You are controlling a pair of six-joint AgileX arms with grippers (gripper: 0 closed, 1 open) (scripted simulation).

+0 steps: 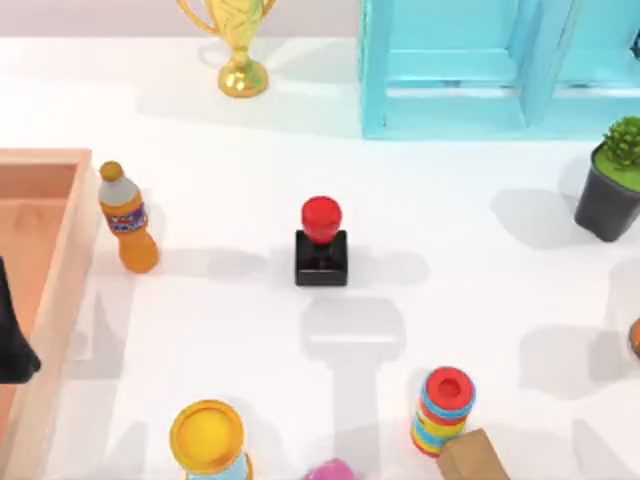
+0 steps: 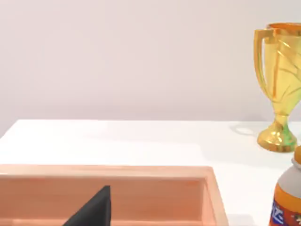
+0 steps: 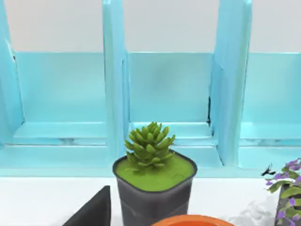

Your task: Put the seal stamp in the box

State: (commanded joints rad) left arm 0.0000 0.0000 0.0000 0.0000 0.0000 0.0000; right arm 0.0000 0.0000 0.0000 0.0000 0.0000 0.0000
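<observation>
The seal stamp [image 1: 321,245] stands upright mid-counter, right of the box [image 1: 62,262], looking light, rigid, its glossy knob slippery, best gripped by the square base; whether either arm's jaws are open cannot be told.

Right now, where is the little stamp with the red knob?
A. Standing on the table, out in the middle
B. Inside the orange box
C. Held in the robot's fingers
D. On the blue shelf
A: the seal stamp stands upright on the table, well apart from the box.
</observation>
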